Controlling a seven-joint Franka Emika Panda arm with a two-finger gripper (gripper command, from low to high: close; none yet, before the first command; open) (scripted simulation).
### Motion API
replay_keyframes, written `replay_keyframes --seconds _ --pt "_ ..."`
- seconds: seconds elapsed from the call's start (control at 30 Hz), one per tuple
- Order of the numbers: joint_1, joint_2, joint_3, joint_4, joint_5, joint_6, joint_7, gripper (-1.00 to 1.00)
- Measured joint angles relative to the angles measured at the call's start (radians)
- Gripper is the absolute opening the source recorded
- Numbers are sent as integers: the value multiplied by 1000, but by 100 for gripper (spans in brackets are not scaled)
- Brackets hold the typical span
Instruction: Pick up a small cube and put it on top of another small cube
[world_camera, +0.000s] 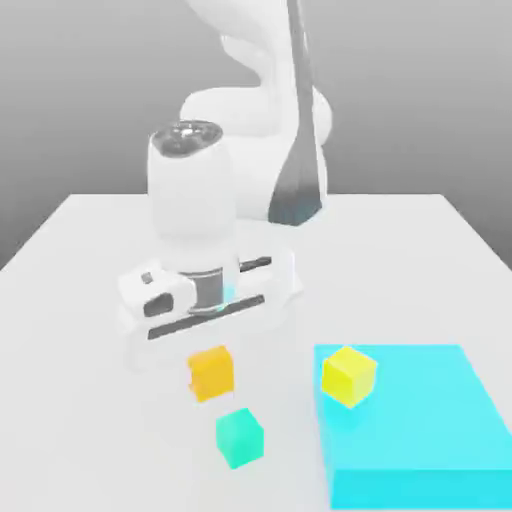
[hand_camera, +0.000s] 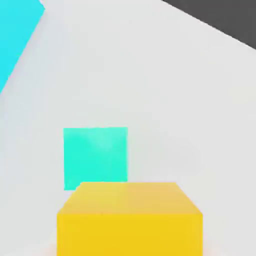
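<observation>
The small orange-yellow cube (world_camera: 211, 373) is held in my gripper (world_camera: 210, 352), lifted above the table. In the hand view this cube (hand_camera: 129, 220) looms large and close, with one side face showing. The teal-green cube (world_camera: 239, 437) rests on the table a short way nearer the front edge, apart from the orange-yellow one; the hand view sees it (hand_camera: 95, 158) from straight above. A lemon-yellow cube (world_camera: 349, 375) lies on the cyan platform.
A flat cyan platform (world_camera: 430, 440) takes up the front of the exterior view's right. The white table (world_camera: 80, 300) stretches to the exterior view's left. The arm's base (world_camera: 270, 140) rises behind the hand.
</observation>
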Motion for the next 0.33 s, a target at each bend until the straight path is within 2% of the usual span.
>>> replay_keyframes --seconds 0.07,0.2,0.23,0.33 --pt "20 35 2 5 2 32 -47 -100" --pt "9 168 24 15 65 155 -107 -100" --pt "2 196 33 16 79 182 -118 100" --pt "2 196 33 16 79 181 -118 100"
